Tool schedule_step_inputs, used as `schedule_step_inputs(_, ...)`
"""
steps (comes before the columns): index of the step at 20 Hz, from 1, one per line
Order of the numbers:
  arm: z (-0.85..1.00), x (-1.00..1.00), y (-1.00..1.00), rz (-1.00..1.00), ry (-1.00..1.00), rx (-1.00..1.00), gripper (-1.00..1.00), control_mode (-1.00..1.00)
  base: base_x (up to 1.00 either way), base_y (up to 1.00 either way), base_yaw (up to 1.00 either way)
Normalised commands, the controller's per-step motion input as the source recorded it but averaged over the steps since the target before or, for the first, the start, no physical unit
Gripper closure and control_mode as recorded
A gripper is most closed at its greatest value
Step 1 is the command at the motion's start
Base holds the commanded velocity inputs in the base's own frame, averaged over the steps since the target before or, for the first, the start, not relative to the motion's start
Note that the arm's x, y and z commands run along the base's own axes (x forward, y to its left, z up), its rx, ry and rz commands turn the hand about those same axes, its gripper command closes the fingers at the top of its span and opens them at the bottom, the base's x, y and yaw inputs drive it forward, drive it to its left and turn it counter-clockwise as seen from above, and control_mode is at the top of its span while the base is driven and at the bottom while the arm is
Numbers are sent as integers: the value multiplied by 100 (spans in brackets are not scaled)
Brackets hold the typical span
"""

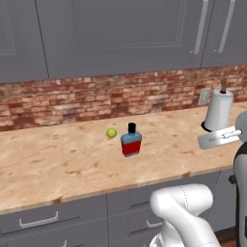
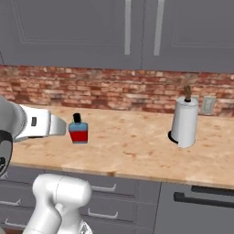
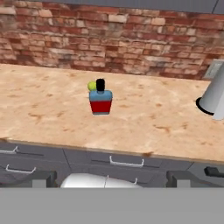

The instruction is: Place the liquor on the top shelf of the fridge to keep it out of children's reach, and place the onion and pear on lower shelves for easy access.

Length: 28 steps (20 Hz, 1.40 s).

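The liquor [image 1: 131,141] [image 2: 78,130] [image 3: 100,99] stands upright on the wooden counter [image 1: 58,159], a squat blue bottle with a red label and black cap. Just behind it to the left lies the yellow-green pear [image 1: 111,132] [image 3: 92,86], partly hidden by the bottle in the hand view. My gripper [image 3: 111,178] is open, its two dark fingertips [image 3: 43,178] set wide apart with nothing between them. It hangs back from the counter's front edge, above counter height, facing the bottle. The onion and the fridge with its shelves are out of view.
A white paper towel roll [image 1: 219,111] [image 2: 185,121] [image 3: 214,94] stands on the counter to the right. A brick backsplash [image 1: 72,99] and grey wall cabinets [image 1: 120,34] rise behind. Grey drawers [image 3: 122,159] with handles run beneath the counter edge.
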Motion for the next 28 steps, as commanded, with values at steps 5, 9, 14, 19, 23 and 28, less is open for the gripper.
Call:
schedule_step_inputs(5,-21,12,1,10,4,0,-100,-100,8,9,15)
schedule_step_inputs(9,-58,58,1,20,10,0,-100,-100,0,0,0)
schedule_step_inputs(14,-56,66,0,21,3,0,-100,-100,0,0,0)
schedule_step_inputs(19,-35,42,0,29,-14,2,-100,-100,0,0,0)
schedule_step_inputs(23,-25,43,0,23,-16,8,-100,-100,0,0,0)
schedule_step_inputs(28,-2,53,0,18,-3,21,-100,-100,0,0,0)
